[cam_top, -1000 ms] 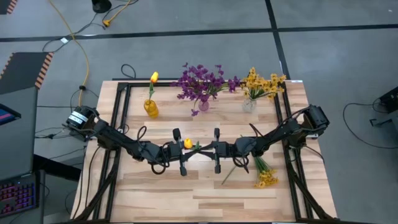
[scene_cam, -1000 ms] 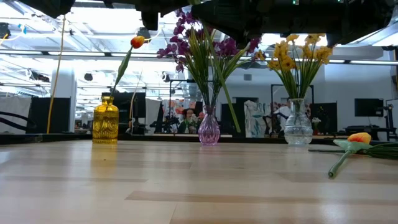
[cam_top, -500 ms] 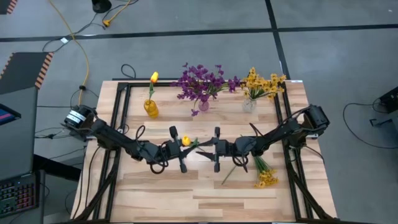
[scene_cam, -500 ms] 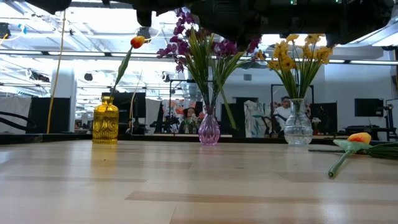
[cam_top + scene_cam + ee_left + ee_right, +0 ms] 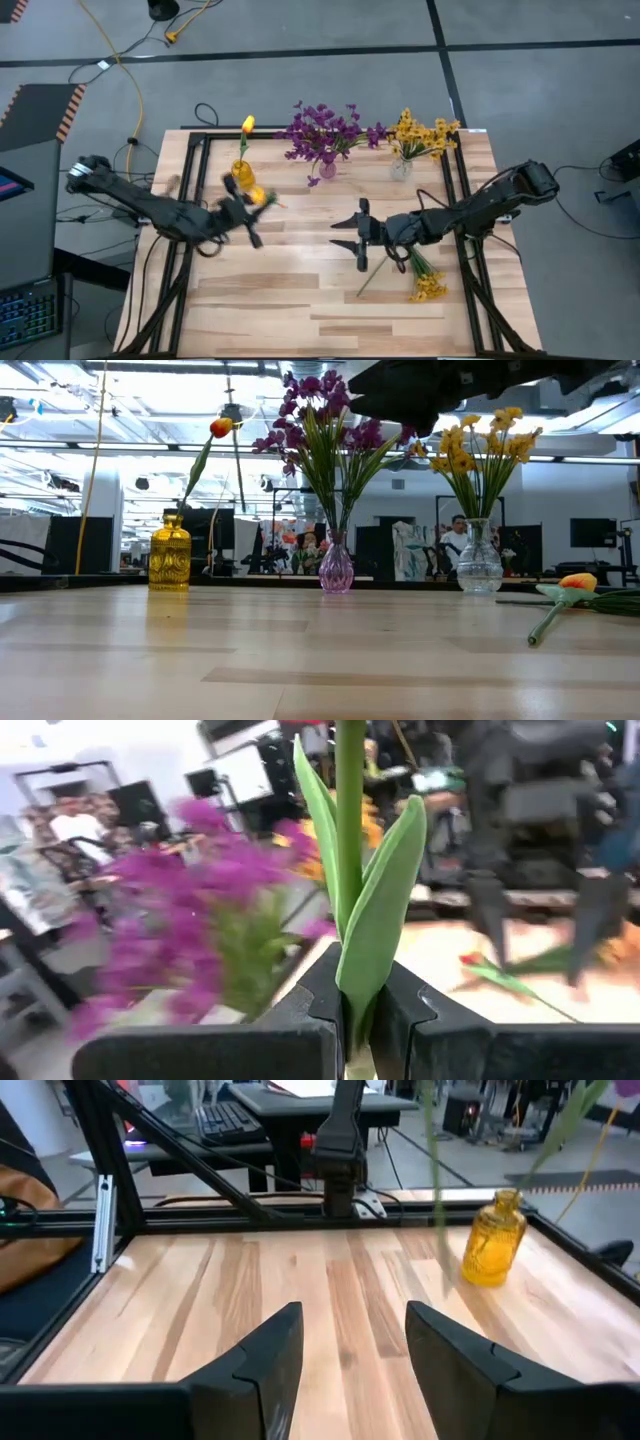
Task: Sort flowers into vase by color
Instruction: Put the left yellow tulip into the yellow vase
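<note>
One orange-yellow tulip bud on thin green stem (image 5: 348, 850) clenched in left gripper (image 5: 358, 1020) jaws, stem upright between pads, leaf alongside; in high view left gripper (image 5: 243, 212) sits just beside amber yellow glass vase (image 5: 241, 173), bud near vase, so left arm nearer; right gripper (image 5: 358, 236) mid-worktop, jaws released, holding nothing, yellow blossom sprigs (image 5: 428, 285) lying on wooden worktop (image 5: 300, 300) beside it; purple (image 5: 325, 135) and yellow (image 5: 420, 135) bunches already in far vases.
</note>
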`<state>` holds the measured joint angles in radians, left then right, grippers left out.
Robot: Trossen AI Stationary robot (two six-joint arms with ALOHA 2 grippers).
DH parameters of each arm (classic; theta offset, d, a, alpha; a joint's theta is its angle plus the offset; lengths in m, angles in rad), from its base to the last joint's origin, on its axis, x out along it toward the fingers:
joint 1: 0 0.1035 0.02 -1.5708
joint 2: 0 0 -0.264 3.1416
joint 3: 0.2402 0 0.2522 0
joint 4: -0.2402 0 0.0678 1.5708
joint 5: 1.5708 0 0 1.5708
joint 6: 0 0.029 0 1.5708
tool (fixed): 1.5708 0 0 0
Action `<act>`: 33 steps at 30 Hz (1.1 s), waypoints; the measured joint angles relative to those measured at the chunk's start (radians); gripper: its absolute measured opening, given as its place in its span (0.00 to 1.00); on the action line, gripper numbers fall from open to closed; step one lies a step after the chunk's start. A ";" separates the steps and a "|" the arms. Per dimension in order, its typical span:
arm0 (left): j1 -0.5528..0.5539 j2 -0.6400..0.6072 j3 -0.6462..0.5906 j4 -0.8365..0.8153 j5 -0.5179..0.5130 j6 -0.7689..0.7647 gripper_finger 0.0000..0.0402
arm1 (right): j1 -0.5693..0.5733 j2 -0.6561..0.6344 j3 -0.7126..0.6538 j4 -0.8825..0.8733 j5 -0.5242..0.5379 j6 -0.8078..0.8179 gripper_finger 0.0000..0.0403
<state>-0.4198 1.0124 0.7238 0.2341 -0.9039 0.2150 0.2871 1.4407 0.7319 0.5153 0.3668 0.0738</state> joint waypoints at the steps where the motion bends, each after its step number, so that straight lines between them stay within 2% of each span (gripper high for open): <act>1: 0.000 -0.046 0.000 -0.036 -0.016 0.000 0.03 | -0.002 -0.009 0.000 -0.016 0.000 0.005 0.50; 8: 0.001 -0.321 0.000 -0.267 -0.180 -0.018 0.03 | -0.003 -0.024 0.000 -0.045 0.002 0.006 0.50; 14: 0.001 -0.455 0.000 -0.396 -0.297 -0.029 0.03 | -0.008 -0.020 0.000 -0.045 0.002 0.006 0.50; 23: 0.007 -0.534 -0.043 -0.448 -0.419 -0.036 0.03 | -0.008 -0.020 0.000 -0.045 0.002 0.006 0.50; 33: 0.074 -0.535 -0.057 -0.446 -0.391 -0.051 0.03 | -0.008 -0.020 0.000 -0.045 0.002 0.006 0.50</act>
<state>-0.3457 0.4770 0.6670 -0.2115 -1.2947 0.1644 0.2787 1.4204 0.7319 0.4699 0.3685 0.0796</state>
